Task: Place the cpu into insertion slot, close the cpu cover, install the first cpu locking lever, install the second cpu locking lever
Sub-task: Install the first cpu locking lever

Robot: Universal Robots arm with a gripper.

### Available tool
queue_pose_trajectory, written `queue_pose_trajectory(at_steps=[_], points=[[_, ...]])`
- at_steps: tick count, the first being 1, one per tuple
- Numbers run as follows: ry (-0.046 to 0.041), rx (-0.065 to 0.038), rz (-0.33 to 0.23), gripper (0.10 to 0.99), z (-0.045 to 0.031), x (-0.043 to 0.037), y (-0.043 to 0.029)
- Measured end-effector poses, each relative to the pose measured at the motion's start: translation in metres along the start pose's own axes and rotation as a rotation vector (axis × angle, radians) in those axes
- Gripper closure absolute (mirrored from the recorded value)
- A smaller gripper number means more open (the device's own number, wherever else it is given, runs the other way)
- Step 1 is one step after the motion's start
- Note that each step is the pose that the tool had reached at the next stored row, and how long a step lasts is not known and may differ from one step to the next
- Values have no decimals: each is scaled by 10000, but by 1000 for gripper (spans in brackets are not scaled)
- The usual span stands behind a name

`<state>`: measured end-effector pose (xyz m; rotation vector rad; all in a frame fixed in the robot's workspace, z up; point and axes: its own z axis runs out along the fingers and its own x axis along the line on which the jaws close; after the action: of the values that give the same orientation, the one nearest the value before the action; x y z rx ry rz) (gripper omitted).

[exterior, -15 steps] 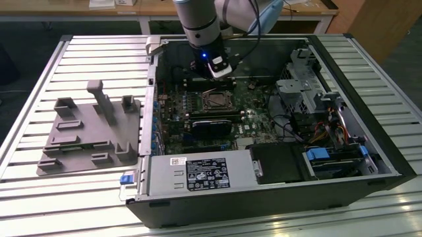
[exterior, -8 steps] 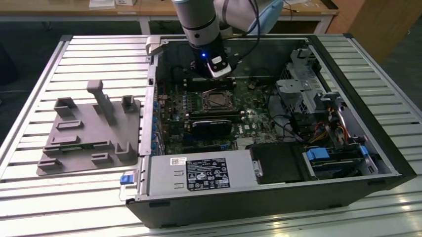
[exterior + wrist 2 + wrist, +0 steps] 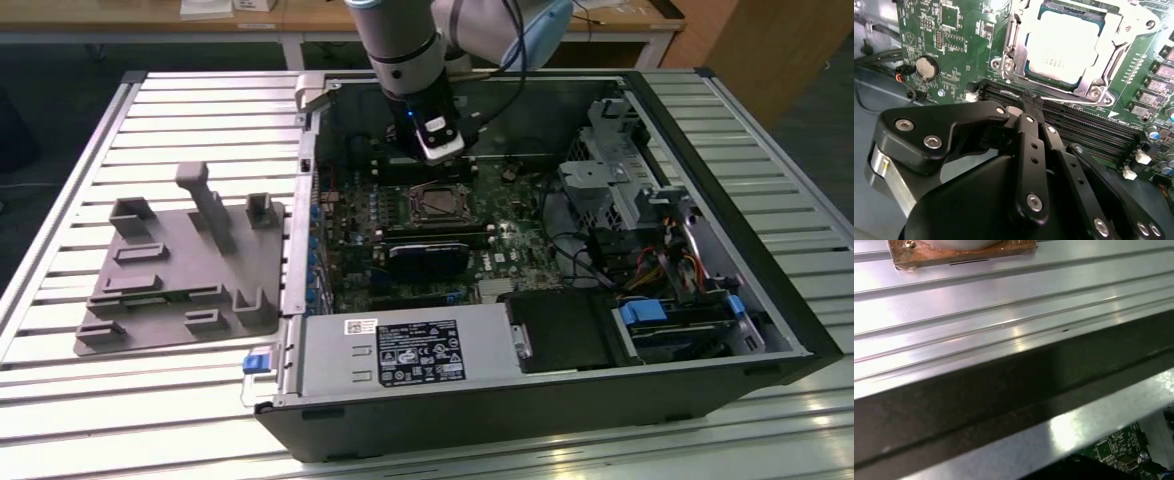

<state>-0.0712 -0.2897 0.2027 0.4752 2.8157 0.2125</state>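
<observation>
In the second wrist view the cpu (image 3: 1064, 46) lies flat in the insertion slot (image 3: 1030, 66), its pale metal top showing through the window of the cpu cover (image 3: 1116, 47). That grey frame is folded down over it. A thin silver locking lever (image 3: 1074, 102) runs along the socket's edge beside the memory slots. My gripper (image 3: 1031, 100) is shut, its black fingertips together right at this lever; whether they pinch it I cannot tell. In the exterior view the gripper (image 3: 441, 155) hangs inside the open case, just behind the socket (image 3: 434, 203).
The computer case (image 3: 747, 330) lies open on a slatted metal table (image 3: 160, 400). A grey fixture (image 3: 180, 270) stands at the exterior view's left. Black memory slots (image 3: 1094, 130), a coin cell (image 3: 926, 67), a power supply (image 3: 407, 352) and drive cables (image 3: 667, 265) crowd the board.
</observation>
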Motion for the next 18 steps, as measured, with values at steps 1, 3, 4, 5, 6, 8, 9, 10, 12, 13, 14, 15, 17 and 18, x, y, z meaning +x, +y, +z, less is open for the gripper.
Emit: queue_pose_trajectory(at_steps=[1, 3, 4, 5, 6, 8, 9, 10, 12, 13, 14, 15, 17, 18], points=[[-13, 14, 58, 984, 7, 2, -1], [-50, 55, 223, 984, 24, 6, -5], [-72, 81, 323, 984, 33, 8, -7], [-83, 93, 370, 984, 38, 10, -8], [-93, 103, 413, 984, 43, 11, -9], [-108, 118, 475, 984, 49, 12, -10], [-115, 123, 500, 984, 52, 13, -10], [-122, 127, 518, 984, 55, 14, -11], [-134, 133, 548, 984, 60, 15, -12], [-142, 135, 562, 984, 64, 17, -13], [-152, 135, 576, 984, 70, 18, -14], [-162, 135, 588, 984, 76, 20, -15], [-184, 137, 613, 984, 89, 23, -18], [-194, 137, 626, 984, 96, 25, -19]])
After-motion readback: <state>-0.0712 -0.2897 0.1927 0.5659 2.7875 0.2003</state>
